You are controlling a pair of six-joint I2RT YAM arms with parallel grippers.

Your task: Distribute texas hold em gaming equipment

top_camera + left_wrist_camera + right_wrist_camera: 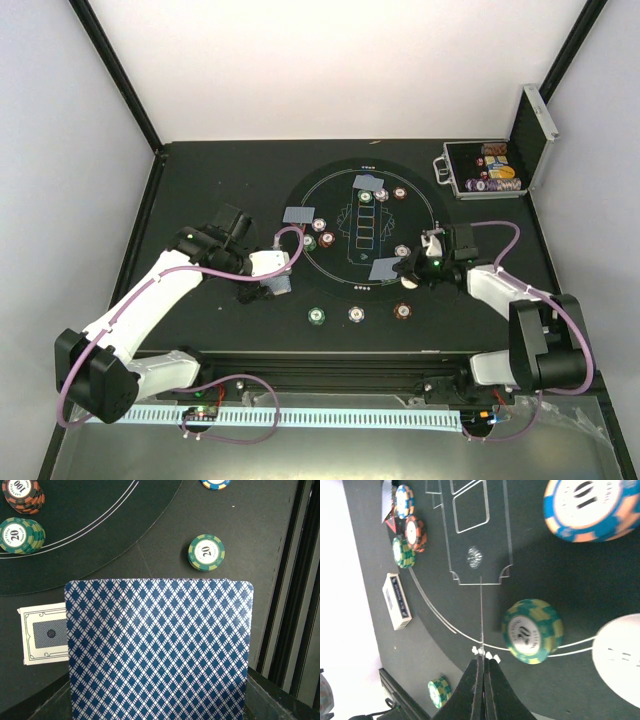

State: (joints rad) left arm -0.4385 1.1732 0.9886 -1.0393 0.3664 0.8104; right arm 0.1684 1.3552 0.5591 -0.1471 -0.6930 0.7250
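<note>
arms: two, left arm [150,300] and right arm [500,288], on the near side of the round mat [345,262]
face-down cards within the mat's rim: three, far card [370,182], left card [299,215], near-right card [384,268]
held card [157,650]: one, off the mat's near-left rim
card box [45,635]: one, just outside that rim
chip stacks on the mat's left side: three, red stack [319,224], green stack [310,242], bluish stack [327,240]
red triangle [390,522]: one, beside them
far-side stacks: three, green stack, pale stack [381,194], brown stack [400,193]
stacks off the mat's near rim: three, green outer stack [318,316], pale outer stack [356,313], brown outer stack [403,311]
white disc [402,251]: one, on the mat's right side
case [536,125]: one, beyond the mat's far right; its chips are too small to count

The card [157,650] looks glossy, the black table [200,180] matt.
</note>
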